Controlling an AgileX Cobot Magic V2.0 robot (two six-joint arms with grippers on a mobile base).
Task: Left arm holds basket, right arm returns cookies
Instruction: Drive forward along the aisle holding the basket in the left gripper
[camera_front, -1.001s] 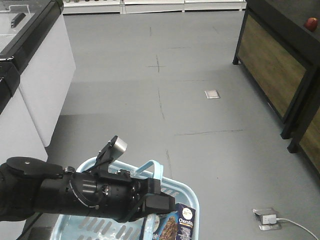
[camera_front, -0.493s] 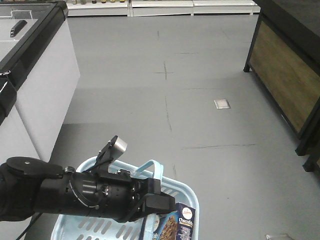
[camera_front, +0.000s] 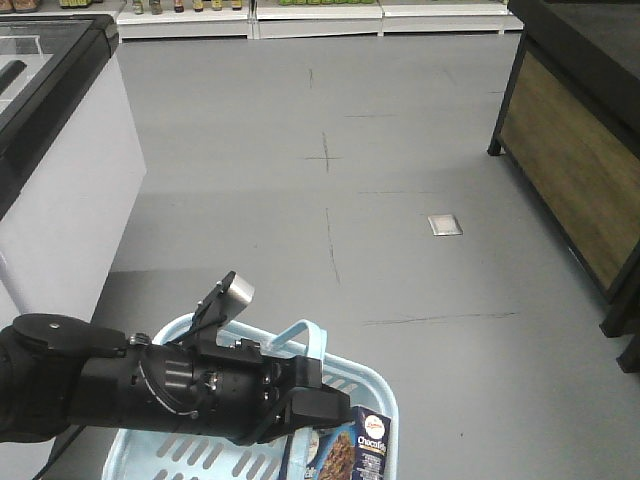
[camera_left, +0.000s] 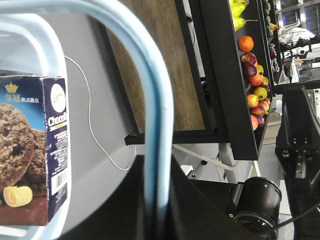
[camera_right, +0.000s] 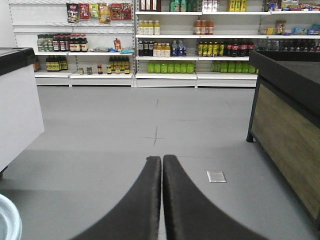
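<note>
My left gripper is clamping the pale loop handle of the basket. The cookies carton is standing upright inside, against the basket's wall. Its long axis is running vertical and its cookie picture is facing the gripper. My right gripper is holding its fingers pressed together, gripping nothing.

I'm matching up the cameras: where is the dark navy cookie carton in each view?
Front view: dark navy rectangular cookie carton at bottom centre, in the light blue plastic basket.
Left wrist view: far left, against the basket.
Right wrist view: not in it.
Shared landmark: the basket, bottom-left there.
</note>
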